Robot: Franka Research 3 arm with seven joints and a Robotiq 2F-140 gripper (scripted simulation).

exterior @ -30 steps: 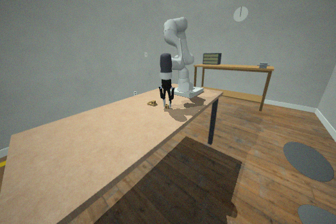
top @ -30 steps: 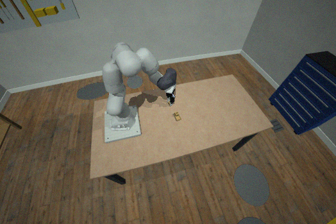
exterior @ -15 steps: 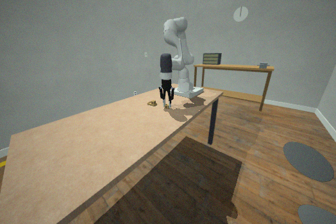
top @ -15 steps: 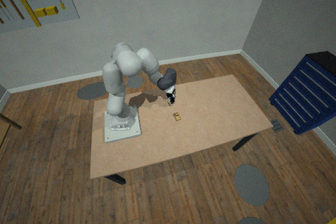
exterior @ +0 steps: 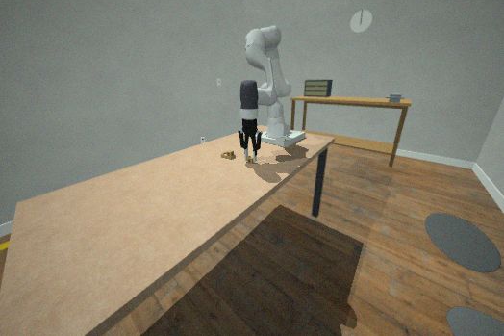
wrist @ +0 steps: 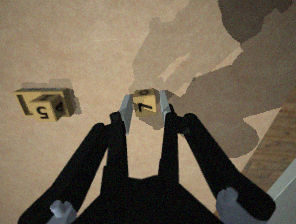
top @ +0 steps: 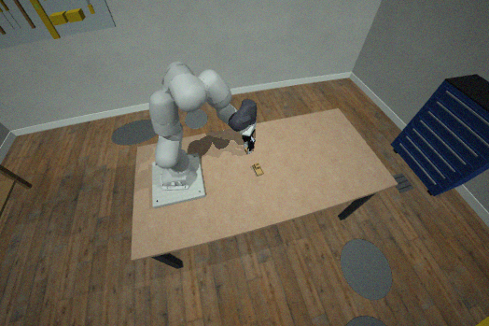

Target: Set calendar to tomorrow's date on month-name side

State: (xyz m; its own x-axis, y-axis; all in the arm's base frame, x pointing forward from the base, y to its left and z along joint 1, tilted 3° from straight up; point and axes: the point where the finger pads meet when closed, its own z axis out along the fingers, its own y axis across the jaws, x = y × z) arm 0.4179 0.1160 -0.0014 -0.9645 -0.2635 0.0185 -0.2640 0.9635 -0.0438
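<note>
The small yellow tray [top: 258, 172] [exterior: 224, 155] [wrist: 20, 100] lies on the table, left of the gripper in the wrist view. One cube [exterior: 232, 153] [wrist: 44, 111] is at the tray; the wrist view shows a 5 on it and a second, unclear digit. The other cube [exterior: 250, 161] [wrist: 146, 106] is outside the tray, low at the table, with a 7-like digit and a round, unclear digit showing. My gripper [top: 249, 150] [exterior: 250, 159] [wrist: 145, 100] points down, partly open, with its fingertips on either side of this cube and narrow gaps showing. The month side cannot be read.
The table's long edge [wrist: 260, 150] runs right of the gripper in the wrist view. The arm's base plate [top: 179, 196] [exterior: 286, 138] stands at the other end of the table. The arm's shadow falls around the loose cube.
</note>
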